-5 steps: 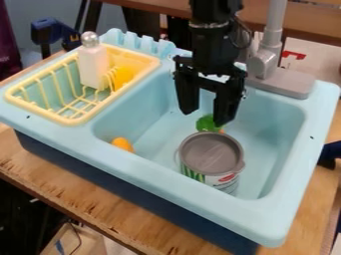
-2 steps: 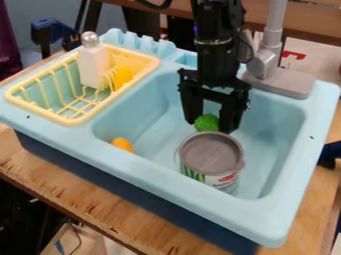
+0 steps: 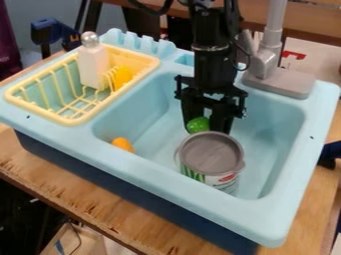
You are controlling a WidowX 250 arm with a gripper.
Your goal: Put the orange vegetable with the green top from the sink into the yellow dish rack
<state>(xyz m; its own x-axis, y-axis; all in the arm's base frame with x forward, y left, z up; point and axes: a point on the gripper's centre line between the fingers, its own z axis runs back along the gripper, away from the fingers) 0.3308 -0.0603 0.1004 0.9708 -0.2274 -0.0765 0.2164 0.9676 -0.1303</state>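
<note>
Green toy sits in the basin of the toy sink, between the gripper's fingers; you have the fingers apart, one to each side of it, and you cannot tell whether they press on it. Your gripper points down just behind the can.

Under the sink you have a wooden table, its front edge rough and splintered. A cardboard box stands lower down, at the bottom left. Behind the sink you see a brown wooden ledge, a dark blue clamp at the upper left and purple material at the left edge.

The sink is smooth, pale blue plastic with rounded corners over a dark blue body. You have a thin-barred yellow rack set into its left part, holding a white bottle with a round grey cap and a yellow item. The can has a flat, round grey lid and a printed side. A grey faucet rises from the back rim.

The can hides some of the basin floor from you, the basin's near wall cuts off part of an orange item, and a dark blue object is cut off at the right edge.
</note>
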